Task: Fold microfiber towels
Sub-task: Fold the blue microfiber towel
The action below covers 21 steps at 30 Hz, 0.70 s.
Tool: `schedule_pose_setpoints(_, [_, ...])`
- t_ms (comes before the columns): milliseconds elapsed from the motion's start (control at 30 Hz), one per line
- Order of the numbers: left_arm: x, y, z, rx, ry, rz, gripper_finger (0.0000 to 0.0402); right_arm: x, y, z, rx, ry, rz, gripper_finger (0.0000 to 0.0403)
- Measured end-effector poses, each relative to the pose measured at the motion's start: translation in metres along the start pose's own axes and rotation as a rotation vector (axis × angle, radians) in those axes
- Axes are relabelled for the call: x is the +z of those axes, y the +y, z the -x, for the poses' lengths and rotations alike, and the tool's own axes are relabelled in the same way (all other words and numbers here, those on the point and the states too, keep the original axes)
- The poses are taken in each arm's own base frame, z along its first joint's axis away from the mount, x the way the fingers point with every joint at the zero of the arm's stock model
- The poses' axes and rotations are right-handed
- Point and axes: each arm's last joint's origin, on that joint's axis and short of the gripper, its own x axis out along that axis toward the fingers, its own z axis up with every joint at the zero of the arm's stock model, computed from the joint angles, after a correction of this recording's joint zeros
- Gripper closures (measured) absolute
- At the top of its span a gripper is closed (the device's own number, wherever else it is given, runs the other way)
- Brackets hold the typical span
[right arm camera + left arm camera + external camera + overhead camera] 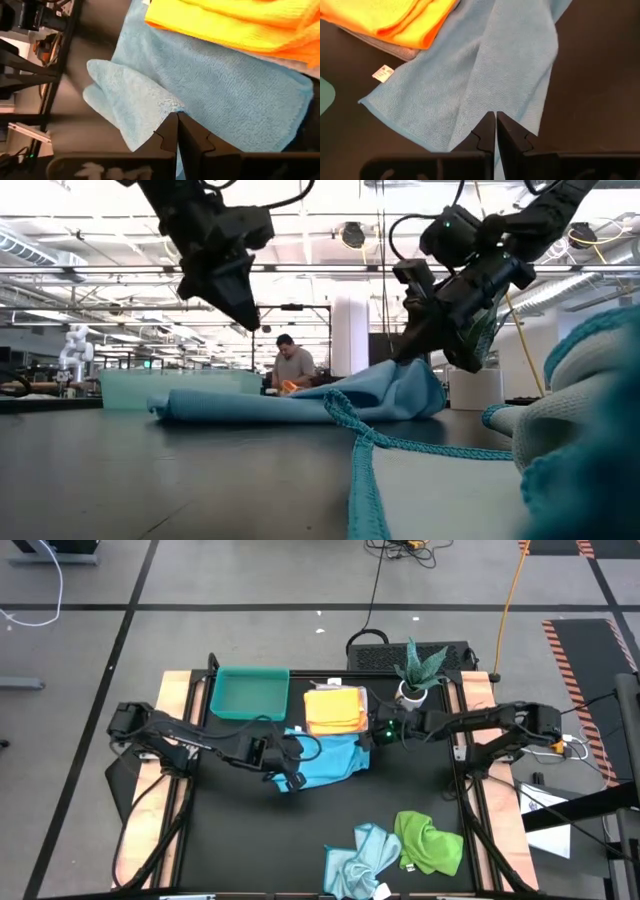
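The yellow towel [334, 708] is lying folded at the far middle of the table [230, 840], just right of the tray [249, 693], and a grey edge showing under it in the left wrist view suggests a folded white-grey towel [395, 48] beneath. That stack appears to be finished work.

The blue towel [328, 760] is lying just near of the stack, half gathered and creased, so its fold is judged to be in progress. The left gripper [283, 768] is hovering above this towel's left part, fingers [485, 136] pressed together; no cloth is pinched between them. The right gripper [372, 732] is sitting at the towel's far right corner, fingers [167, 131] likewise together over a raised fold of blue cloth, and a pinch there cannot be confirmed.

The pale towel [358, 858] and the green towel [430, 843] are lying crumpled at the near right, touching each other and not yet folded. By this reading, two towels are done, one is under way, and two are remaining.
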Motion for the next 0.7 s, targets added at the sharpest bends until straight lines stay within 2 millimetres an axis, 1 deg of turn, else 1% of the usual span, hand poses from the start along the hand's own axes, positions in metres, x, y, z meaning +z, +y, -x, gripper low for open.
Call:
schedule_pose_setpoints(100, [-0.002, -0.001, -0.007, 0.014, 0.018, 0.0, 0.0385, 0.0, 0.003, 0.0, 0.055, 0.035, 0.006, 0.0403])
schedule_pose_setpoints(200, [-0.004, -0.002, -0.014, 0.025, 0.032, -0.003, 0.0385, -0.001, 0.012, 0.0, 0.155, 0.057, 0.023, 0.0403])
schedule_pose_setpoints(300, [-0.007, -0.004, -0.022, 0.035, 0.045, -0.012, 0.0385, -0.002, 0.026, 0.0, 0.266, 0.039, 0.037, 0.0403])
schedule_pose_setpoints(433, [-0.006, -0.007, -0.03, 0.021, 0.026, -0.024, 0.0385, -0.005, 0.049, 0.003, 0.453, 0.007, 0.067, 0.0403])
schedule_pose_setpoints(600, [0.004, -0.007, -0.032, -0.011, -0.045, -0.027, 0.0385, -0.01, 0.074, 0.011, 0.655, -0.038, 0.089, 0.0403])
schedule_pose_setpoints(700, [0.015, -0.005, -0.032, -0.047, -0.111, -0.027, 0.0385, -0.015, 0.081, 0.014, 0.714, -0.036, 0.094, 0.0403])
